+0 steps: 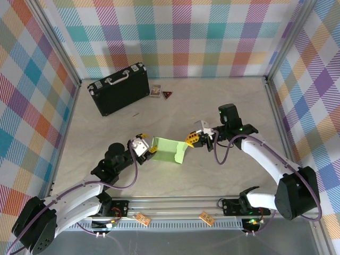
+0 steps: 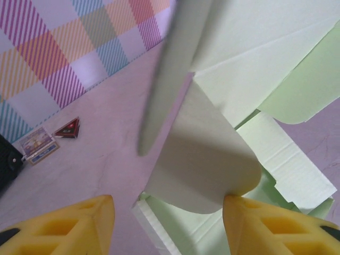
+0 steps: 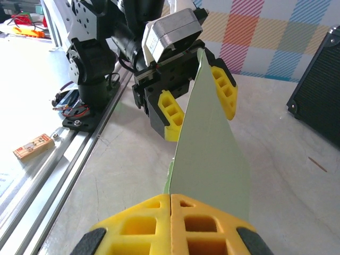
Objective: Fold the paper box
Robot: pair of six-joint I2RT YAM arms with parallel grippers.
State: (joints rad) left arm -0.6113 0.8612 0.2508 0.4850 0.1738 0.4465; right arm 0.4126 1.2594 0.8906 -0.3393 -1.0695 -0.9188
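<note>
From above, the paper box [image 1: 166,150] is held up off the table [image 1: 229,100] between the two arms, partly raised into a pale green tray shape with one wall standing. The left gripper [image 1: 146,149] meets it at the left end and the right gripper [image 1: 195,140] at the right, so the card appears braced at both ends while a fold is worked. The black briefcase [image 1: 118,89] lies well apart at the back. In the left wrist view, the left arm's yellow fingers [image 2: 69,226] stand moderately wide. A rounded flap [image 2: 207,159] rises between them and brushes one finger, apparently straddled rather than pinched, so it is free to swing. In the right wrist view, the right arm's fingers [image 3: 138,223] are closed flat on the edge of an upright panel [image 3: 210,154]. This likely keeps that wall erect while the opposite jaws, seen beyond on either side of its far tip, guide the flap.
</note>
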